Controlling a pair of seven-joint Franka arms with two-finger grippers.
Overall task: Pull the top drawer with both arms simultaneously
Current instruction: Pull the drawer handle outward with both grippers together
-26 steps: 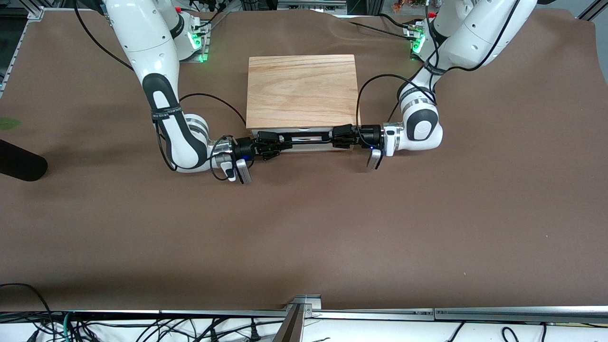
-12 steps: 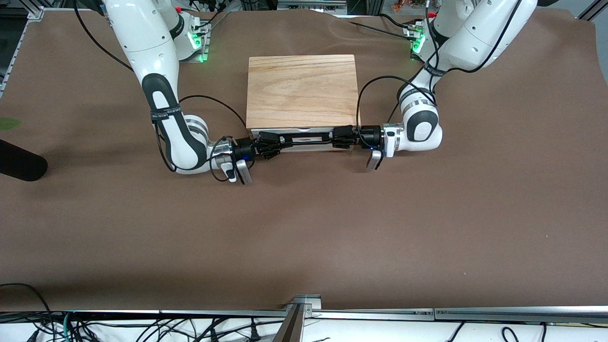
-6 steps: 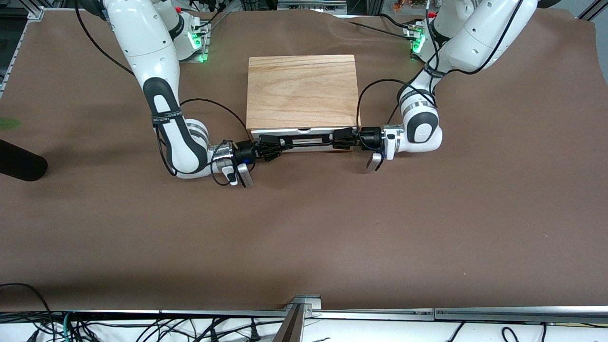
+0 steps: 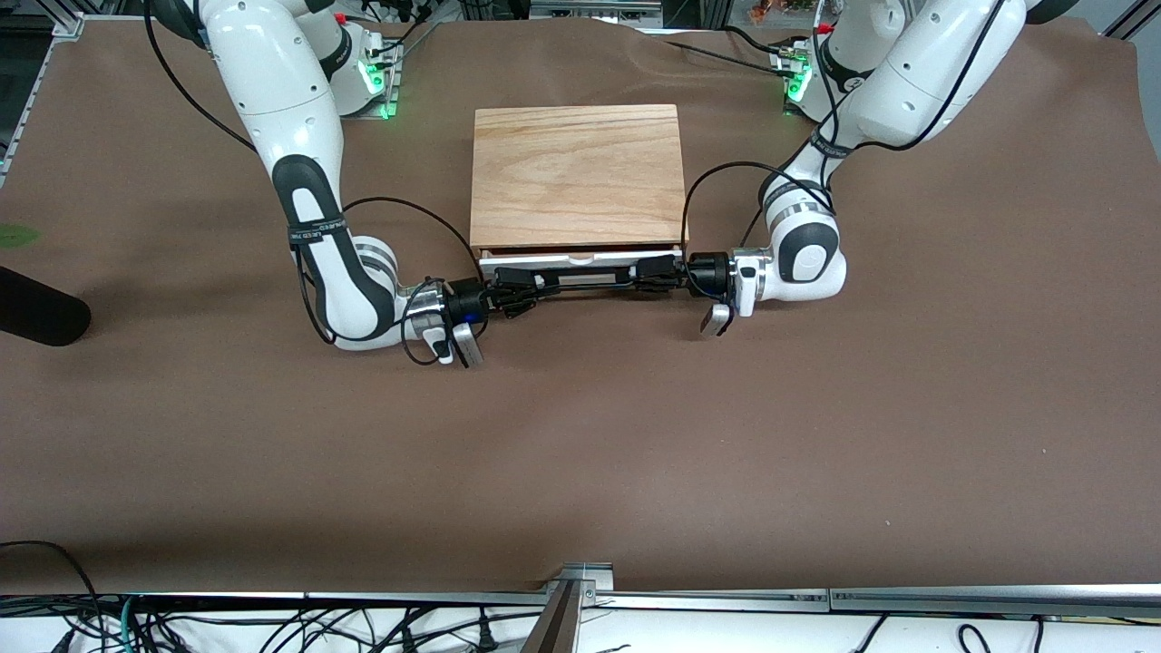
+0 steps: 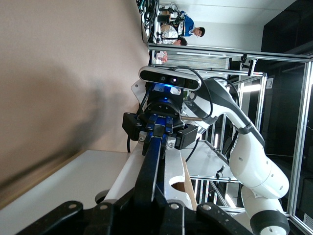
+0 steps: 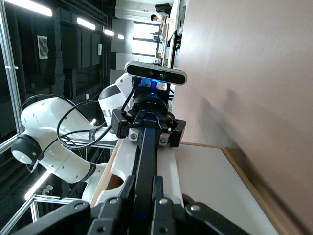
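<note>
The top drawer (image 4: pixel 544 260) of the oak-topped cabinet (image 4: pixel 578 172) stands a little way out, with a thin reddish-brown strip of its inside showing under the cabinet top. Its long black bar handle (image 4: pixel 585 275) runs along the white front. My right gripper (image 4: pixel 519 284) is shut on the handle's end toward the right arm. My left gripper (image 4: pixel 649 270) is shut on the handle's other end. In the left wrist view the handle (image 5: pixel 152 161) runs from my left gripper (image 5: pixel 146 198) to the right gripper (image 5: pixel 159 133). In the right wrist view the handle (image 6: pixel 145 156) runs from my right gripper (image 6: pixel 144 198) to the left gripper (image 6: pixel 149 128).
Brown table cover (image 4: pixel 580 453) stretches out in front of the drawer. A black object (image 4: pixel 41 313) lies at the table edge at the right arm's end. Arm bases with green lights (image 4: pixel 376 82) stand beside the cabinet's back corners.
The drawer has slid out a little toward the front camera. Both grippers have moved the same way with the handle held in them.
</note>
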